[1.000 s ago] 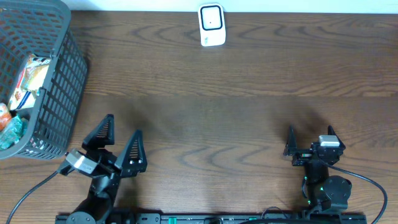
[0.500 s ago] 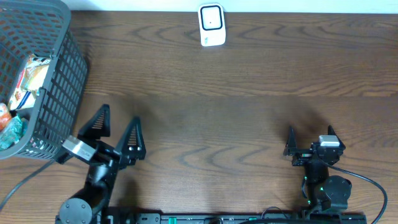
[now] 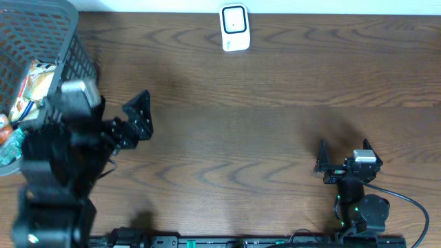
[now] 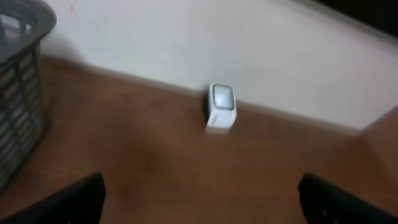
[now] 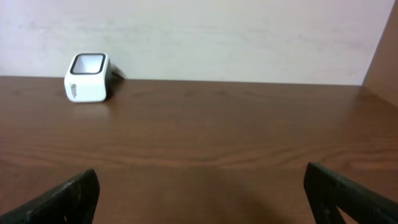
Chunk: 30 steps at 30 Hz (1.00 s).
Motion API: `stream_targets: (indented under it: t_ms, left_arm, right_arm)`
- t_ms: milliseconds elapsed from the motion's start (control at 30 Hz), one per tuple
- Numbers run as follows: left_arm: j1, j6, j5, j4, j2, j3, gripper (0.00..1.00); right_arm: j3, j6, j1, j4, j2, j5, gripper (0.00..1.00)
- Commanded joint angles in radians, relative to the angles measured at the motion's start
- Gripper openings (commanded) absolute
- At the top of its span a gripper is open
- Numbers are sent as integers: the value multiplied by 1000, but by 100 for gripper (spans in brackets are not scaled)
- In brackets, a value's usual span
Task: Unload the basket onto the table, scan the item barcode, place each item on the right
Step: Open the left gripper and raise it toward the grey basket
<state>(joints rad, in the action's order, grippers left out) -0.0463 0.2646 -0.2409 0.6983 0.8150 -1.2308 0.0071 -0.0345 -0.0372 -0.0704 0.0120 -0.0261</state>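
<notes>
Left tool [image 4: 202, 202] spread wide and empty beside the basket [image 3: 69, 76]; right tool [image 3: 343, 153] also spread wide and empty, low over the surface.
The likeliest item, a pale packet [image 3: 38, 83], lies inside the basket, well apart from the scanner [image 3: 234, 27]. It looks light, crinkly and crushable, so pinch across its narrow sides. Its long axis slants roughly far-to-near; no barcode shows.

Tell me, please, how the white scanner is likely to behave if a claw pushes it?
The white scanner looks like rigid plastic, so it probably will not flex. It stands upright on a small base, so a high push might tip it. On the smooth wooden table, a low push would likely slide it.
</notes>
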Motion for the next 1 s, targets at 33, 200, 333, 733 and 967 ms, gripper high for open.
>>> stream_targets:
  t_ms: [33,200,333,733,967]
  left_arm:
    - [5,-118,-73,154,106,-204,98]
    - [5,-118,-72,133,123,-212,97]
    - [5,-87,-72,63,124,-226,98]
    - [151,22,27,79,323,-595,98]
    - [411,206,20,274,583,-856,98]
  right_arm:
    - [-2,-8,-8,-5,-5,5,99]
    - [-2,-8,-8,-5,-5,5,99]
    - [-2,-8,-8,-5,-5,5,99]
    - [-2,-8,-8,-5,-5,5,99]
    - [-2,-8,-8,-5,-5,5,99]
